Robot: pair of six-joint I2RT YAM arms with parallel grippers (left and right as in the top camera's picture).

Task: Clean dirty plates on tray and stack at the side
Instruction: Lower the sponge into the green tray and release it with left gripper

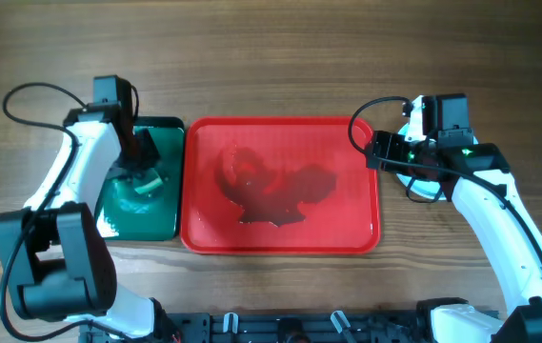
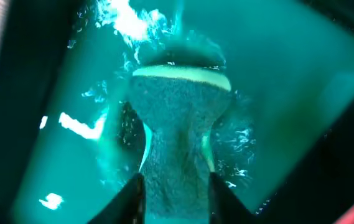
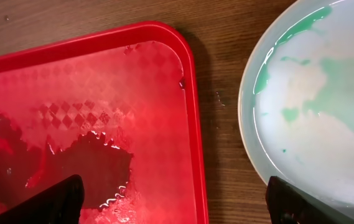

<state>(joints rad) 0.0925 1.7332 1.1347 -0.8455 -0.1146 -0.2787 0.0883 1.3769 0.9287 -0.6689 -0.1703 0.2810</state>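
In the middle of the table (image 1: 280, 57), tray (image 1: 347, 143), red, with a dark puddle (image 1: 275, 195) spread over its floor. Just off its right rim, on the bare wood, 1 plate (image 3: 313, 112) in view, white, face up, wet, smeared with teal streaks; apart from the tray, a strip of wood between the 2. Number of plates beneath it: cannot tell. Above that gap, right gripper (image 3: 186, 202), spread wide, 1 finger over the tray's floor and the other at the plate's near rim, nothing between them, nothing gripped. On the other side, just beside the tray's left rim, green tray (image 1: 161, 214) holding shallow teal liquid. Over it, left gripper (image 2: 177, 199), jaws partly apart yet pressed against both flanks of a sponge (image 2: 177, 124), pinching its waist narrow. Sponge end-on to the liquid, dark green scouring face toward the wrist camera, pale foam edge at its far end, ripples and glints around that end.
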